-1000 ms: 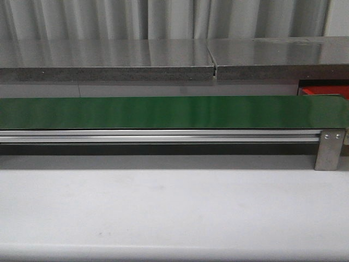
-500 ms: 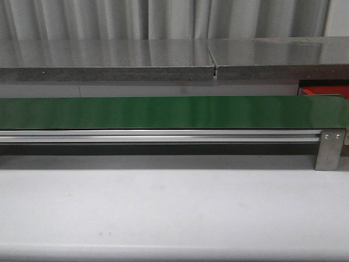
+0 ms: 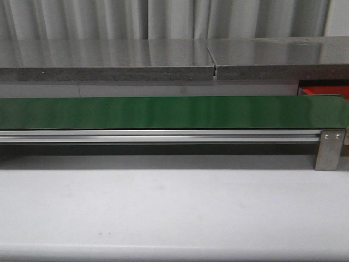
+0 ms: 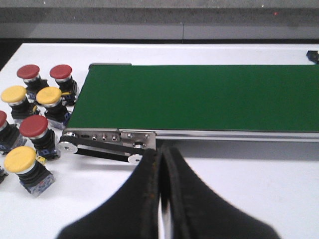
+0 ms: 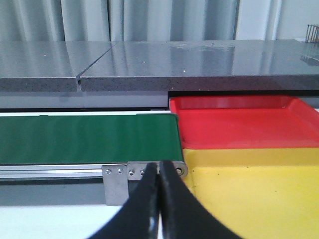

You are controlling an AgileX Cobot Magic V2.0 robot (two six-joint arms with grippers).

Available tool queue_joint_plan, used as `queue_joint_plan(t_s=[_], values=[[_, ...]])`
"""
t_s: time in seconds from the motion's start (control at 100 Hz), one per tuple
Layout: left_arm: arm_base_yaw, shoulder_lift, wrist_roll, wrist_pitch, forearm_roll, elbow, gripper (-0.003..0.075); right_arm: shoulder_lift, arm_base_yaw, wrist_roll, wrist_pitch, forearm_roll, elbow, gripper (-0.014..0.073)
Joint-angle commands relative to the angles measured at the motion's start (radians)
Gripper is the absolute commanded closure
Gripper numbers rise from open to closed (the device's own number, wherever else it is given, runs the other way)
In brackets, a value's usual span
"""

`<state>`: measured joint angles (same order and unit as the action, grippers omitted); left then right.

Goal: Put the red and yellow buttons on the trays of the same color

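Several red and yellow buttons stand on the white table beside the end of the green belt in the left wrist view, among them a red button (image 4: 34, 126) and a yellow button (image 4: 20, 159) nearest me. My left gripper (image 4: 160, 152) is shut and holds nothing, in front of the belt's roller bracket and apart from the buttons. In the right wrist view the red tray (image 5: 244, 122) sits behind the yellow tray (image 5: 254, 184) at the belt's other end. My right gripper (image 5: 159, 165) is shut and holds nothing, in front of that end. Neither gripper shows in the front view.
The green conveyor belt (image 3: 163, 112) runs across the table on an aluminium rail with a metal bracket (image 3: 329, 148) at its right end. A grey counter (image 3: 109, 60) stands behind it. A corner of the red tray (image 3: 322, 90) shows past the belt.
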<state>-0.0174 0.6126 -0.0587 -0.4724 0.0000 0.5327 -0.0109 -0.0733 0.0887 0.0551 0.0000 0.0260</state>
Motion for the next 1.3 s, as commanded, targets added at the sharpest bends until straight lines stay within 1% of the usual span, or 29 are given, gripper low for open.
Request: queue_joint_plan(t_s=[0.0,0.03,0.1,0.13,0.14,0.15,0.17,0.18,0.22,0.27,0.29,0.44,0.51,0.63,0.75,0.94,1.11,1.29], values=[[-0.001,0.064,-0.008,0.017,0.000,0.064,0.0696,-0.016,-0.006,-0.005,-0.077,-0.012,-0.022,0.0711],[-0.001,0.082,-0.008,0.007,0.000,0.074,0.0657,-0.016,-0.006,-0.005,-0.077,-0.012,-0.022,0.0711],[-0.001,0.122,-0.008,0.002,-0.008,0.087,0.0512,-0.016,-0.006,-0.005,-0.077,-0.012,-0.022,0.0711],[-0.001,0.135,-0.008,0.002,-0.012,0.091,0.0424,-0.016,-0.006,-0.005,-0.077,-0.012,-0.022,0.0711],[-0.001,0.142,-0.008,0.002,-0.012,0.094,0.0407,-0.016,-0.006,-0.005,-0.077,-0.012,-0.022,0.0711],[-0.001,0.145,-0.008,0.002,-0.012,0.097,0.0370,-0.016,-0.006,-0.005,-0.077,-0.012,-0.022,0.0711],[-0.001,0.154,-0.008,0.002,-0.012,0.099,0.0335,-0.016,-0.006,-0.005,-0.077,-0.012,-0.022,0.0711],[-0.001,0.160,-0.008,0.002,-0.012,0.102,0.0300,-0.016,-0.006,-0.005,-0.077,-0.012,-0.022,0.0711],[-0.001,0.175,-0.008,0.002,-0.012,0.112,0.0213,-0.016,-0.006,-0.005,-0.077,-0.012,-0.022,0.0711],[-0.001,0.193,-0.008,-0.002,-0.012,0.127,0.0153,-0.016,-0.006,-0.005,-0.077,-0.012,-0.022,0.0711],[-0.001,0.203,-0.010,-0.004,-0.012,0.133,0.0142,-0.016,-0.006,-0.005,-0.077,-0.012,-0.022,0.0711],[0.004,0.283,-0.069,-0.022,-0.012,0.191,0.0154,-0.016,-0.006,-0.005,-0.077,-0.012,-0.022,0.0711],[0.027,0.329,-0.095,-0.056,-0.012,0.228,0.0154,-0.016,-0.006,-0.005,-0.077,-0.012,-0.022,0.0711],[0.100,0.408,-0.111,-0.134,-0.028,0.299,0.0155,-0.016,-0.006,-0.005,-0.077,-0.012,-0.022,0.0711],[0.193,0.478,-0.111,-0.205,-0.052,0.368,0.0155,-0.016,-0.006,-0.005,-0.077,-0.012,-0.022,0.0711],[0.321,0.579,-0.111,-0.323,-0.060,0.449,0.0155,-0.016,-0.006,-0.005,-0.077,-0.012,-0.022,0.0711],[0.410,0.662,-0.111,-0.392,-0.068,0.507,0.0155,-0.016,-0.006,-0.005,-0.077,-0.012,-0.022,0.0711],[0.490,0.746,-0.111,-0.417,-0.081,0.550,0.0155,-0.016,-0.006,-0.005,-0.077,-0.012,-0.022,0.0711]])
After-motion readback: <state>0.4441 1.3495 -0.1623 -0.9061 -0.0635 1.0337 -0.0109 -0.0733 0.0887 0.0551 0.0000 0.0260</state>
